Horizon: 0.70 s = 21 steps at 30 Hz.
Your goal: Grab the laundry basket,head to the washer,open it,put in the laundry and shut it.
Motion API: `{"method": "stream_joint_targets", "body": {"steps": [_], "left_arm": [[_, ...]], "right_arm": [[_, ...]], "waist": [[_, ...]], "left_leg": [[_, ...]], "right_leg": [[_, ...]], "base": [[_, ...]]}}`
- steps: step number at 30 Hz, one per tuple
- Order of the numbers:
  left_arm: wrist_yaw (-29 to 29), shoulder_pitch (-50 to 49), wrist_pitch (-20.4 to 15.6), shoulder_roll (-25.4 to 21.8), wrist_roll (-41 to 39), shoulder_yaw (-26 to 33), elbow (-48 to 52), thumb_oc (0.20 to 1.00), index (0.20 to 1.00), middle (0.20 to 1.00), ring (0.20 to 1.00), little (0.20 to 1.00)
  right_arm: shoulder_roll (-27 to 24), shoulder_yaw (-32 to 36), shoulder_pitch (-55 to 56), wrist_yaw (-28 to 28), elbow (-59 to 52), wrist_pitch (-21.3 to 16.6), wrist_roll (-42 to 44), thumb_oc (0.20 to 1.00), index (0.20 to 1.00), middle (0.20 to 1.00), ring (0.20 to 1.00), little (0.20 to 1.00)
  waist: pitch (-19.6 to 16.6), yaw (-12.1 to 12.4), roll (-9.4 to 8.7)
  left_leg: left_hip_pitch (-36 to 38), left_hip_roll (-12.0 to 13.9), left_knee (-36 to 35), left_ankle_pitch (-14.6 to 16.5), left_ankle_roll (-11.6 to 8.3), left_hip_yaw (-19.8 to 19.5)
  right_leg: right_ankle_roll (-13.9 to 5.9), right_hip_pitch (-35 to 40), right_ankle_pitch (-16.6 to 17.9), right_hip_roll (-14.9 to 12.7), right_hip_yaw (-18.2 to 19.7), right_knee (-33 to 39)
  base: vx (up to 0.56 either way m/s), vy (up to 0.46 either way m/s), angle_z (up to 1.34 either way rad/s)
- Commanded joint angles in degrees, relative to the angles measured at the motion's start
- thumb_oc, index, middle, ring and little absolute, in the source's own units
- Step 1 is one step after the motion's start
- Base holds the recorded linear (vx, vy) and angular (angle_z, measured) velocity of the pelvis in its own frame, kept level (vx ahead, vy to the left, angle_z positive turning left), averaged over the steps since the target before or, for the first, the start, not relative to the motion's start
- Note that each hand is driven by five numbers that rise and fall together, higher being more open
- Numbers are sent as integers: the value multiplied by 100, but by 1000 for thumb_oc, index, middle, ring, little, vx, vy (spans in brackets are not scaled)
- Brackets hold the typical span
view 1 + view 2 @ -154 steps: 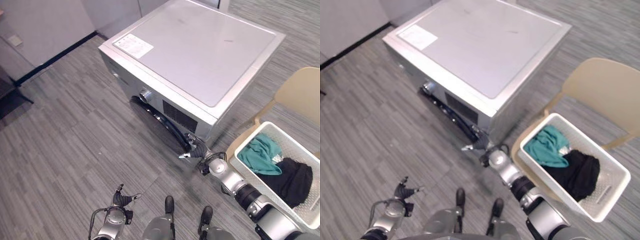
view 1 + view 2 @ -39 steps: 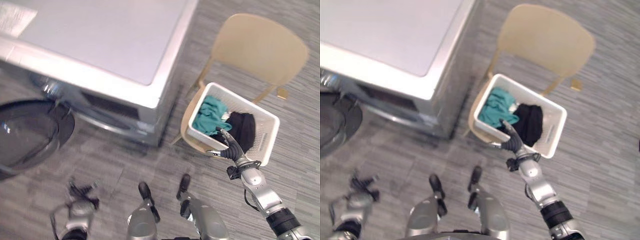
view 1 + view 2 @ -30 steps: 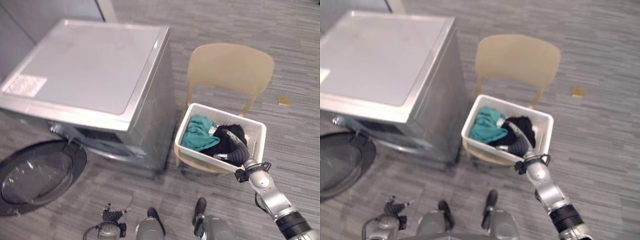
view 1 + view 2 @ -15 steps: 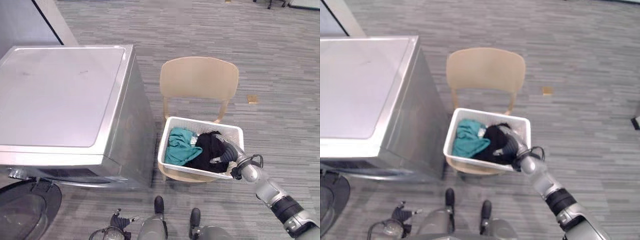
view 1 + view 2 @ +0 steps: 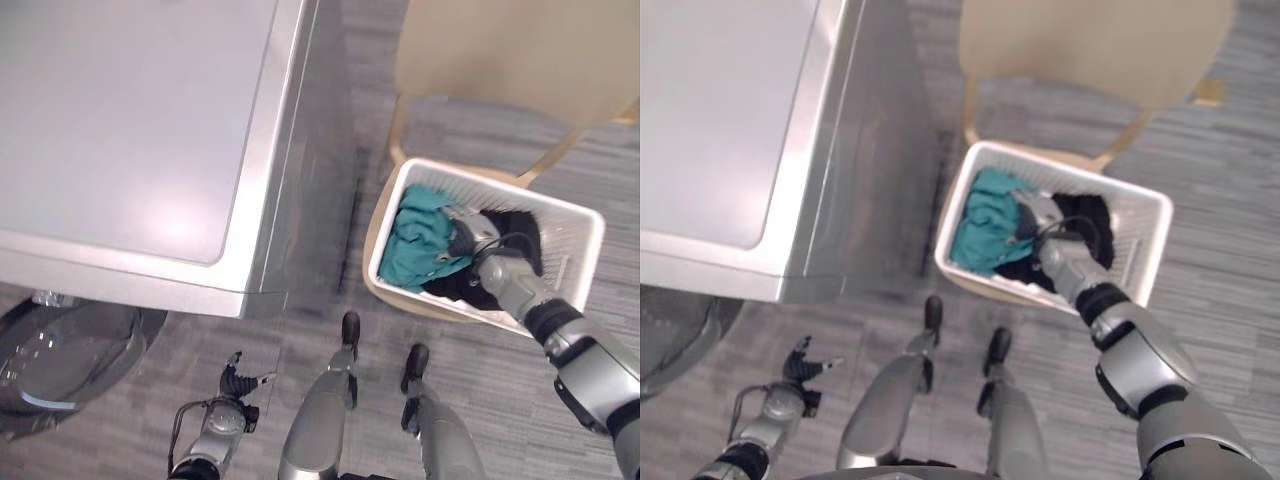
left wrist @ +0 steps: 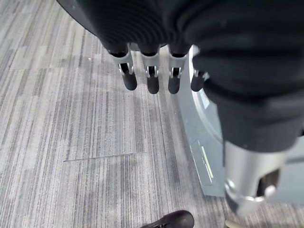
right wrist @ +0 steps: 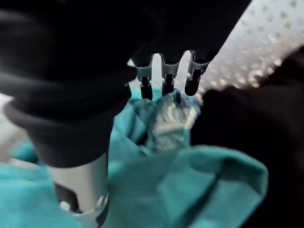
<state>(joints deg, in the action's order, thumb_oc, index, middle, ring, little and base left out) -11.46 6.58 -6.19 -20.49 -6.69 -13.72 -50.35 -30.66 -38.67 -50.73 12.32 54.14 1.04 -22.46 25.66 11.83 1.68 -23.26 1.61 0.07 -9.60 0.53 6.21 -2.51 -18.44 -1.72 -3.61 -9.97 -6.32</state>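
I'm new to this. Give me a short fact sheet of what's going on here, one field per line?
Washer: silver, seen from above
Washer door: swung open, low at the front
Laundry basket: white, resting on a tan chair
Laundry: teal cloth and black cloth
Right robot hand: reaching into the basket, fingers at the teal cloth
Left robot hand: low above the floor, holding nothing

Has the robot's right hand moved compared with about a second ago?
Yes. The right hand was over the black clothing in the white laundry basket; now it is over the teal garment beside the black clothing.
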Motion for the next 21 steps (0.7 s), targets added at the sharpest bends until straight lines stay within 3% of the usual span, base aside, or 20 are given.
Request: {"method": "stream_joint_targets", "body": {"steps": [1, 3, 4, 5, 11, 15, 19, 20, 21], "left_arm": [[-142, -12, -162, -192, -384, -221, 92, 1000, 1000, 1000, 1000, 1000], [-141, 79, -164, -190, -419, -274, 128, 1000, 1000, 1000, 1000, 1000], [-156, 107, -156, -177, -409, -304, 129, 1000, 1000, 1000, 1000, 1000], [-157, 115, -145, -162, -398, -324, 139, 1000, 1000, 1000, 1000, 1000], [-69, 55, -62, -57, -334, -291, 238, 1000, 1000, 1000, 1000, 1000], [16, -137, 45, 20, -250, -149, 346, 1000, 1000, 1000, 1000, 1000], [124, -336, 180, 117, -162, 29, 402, 1000, 1000, 1000, 1000, 1000], [185, -513, 276, 146, -125, 208, 438, 1000, 1000, 1000, 1000, 1000], [186, -522, 277, 144, -125, 203, 442, 1000, 1000, 1000, 1000, 1000]], "right_arm": [[-90, -262, -155, 268, 132, -3, -1, 1000, 1000, 1000, 1000, 1000], [-37, -202, -176, 267, 359, 25, 199, 1000, 1000, 1000, 1000, 1000], [0, -126, -141, 281, 382, 21, 330, 351, 351, 351, 351, 351], [20, -8, -61, 288, 299, -8, 511, 200, 200, 200, 200, 200], [36, 585, 600, 338, -720, -125, 1147, 200, 200, 200, 200, 200], [172, 1235, 1311, 289, -1874, -293, 1681, 200, 200, 200, 200, 200], [474, 1930, 2180, 98, -3106, -541, 2380, 200, 200, 200, 200, 200], [640, 2389, 2826, -170, -4041, -751, 2954, 200, 200, 200, 200, 200], [640, 2395, 2845, -173, -4058, -743, 2953, 200, 200, 200, 200, 200]], "waist": [[-218, 77, -81], [-168, 121, -50], [-147, 140, -39], [-144, 151, -32], [-219, 111, -72], [-339, 1, -192], [-611, -161, -337], [-868, -327, -411], [-869, -321, -411]], "left_leg": [[-284, 1, 216, 186, -334, -177], [-373, -15, 171, 118, -348, -231], [-378, -22, 133, 88, -351, -254], [-364, -28, 66, 51, -363, -278], [-76, -67, -183, 59, -370, -360], [298, -47, -170, 213, -322, -298], [715, -37, -143, 401, -246, -191], [1048, -44, -121, 546, -196, -96], [1058, -44, -125, 548, -195, -92]], "right_leg": [[-266, -250, 29, -210, 192, -182], [-268, -324, 38, -206, 145, -189], [-275, -329, 38, -206, 123, -184], [-280, -302, 29, -203, 90, -169], [-310, -45, -18, -214, 2, -78], [-343, 295, 23, -195, 69, 67], [-384, 721, 62, -187, 143, 234], [-436, 1032, 56, -214, 193, 308], [-437, 1043, 58, -214, 196, 316]], "base": [[-85, -44, 29], [-31, -34, 19], [-3, -27, 16], [1, -45, 18], [15, -30, 21], [27, -3, -2], [102, 26, -21], [90, 48, -26], [150, 102, -11]]}}
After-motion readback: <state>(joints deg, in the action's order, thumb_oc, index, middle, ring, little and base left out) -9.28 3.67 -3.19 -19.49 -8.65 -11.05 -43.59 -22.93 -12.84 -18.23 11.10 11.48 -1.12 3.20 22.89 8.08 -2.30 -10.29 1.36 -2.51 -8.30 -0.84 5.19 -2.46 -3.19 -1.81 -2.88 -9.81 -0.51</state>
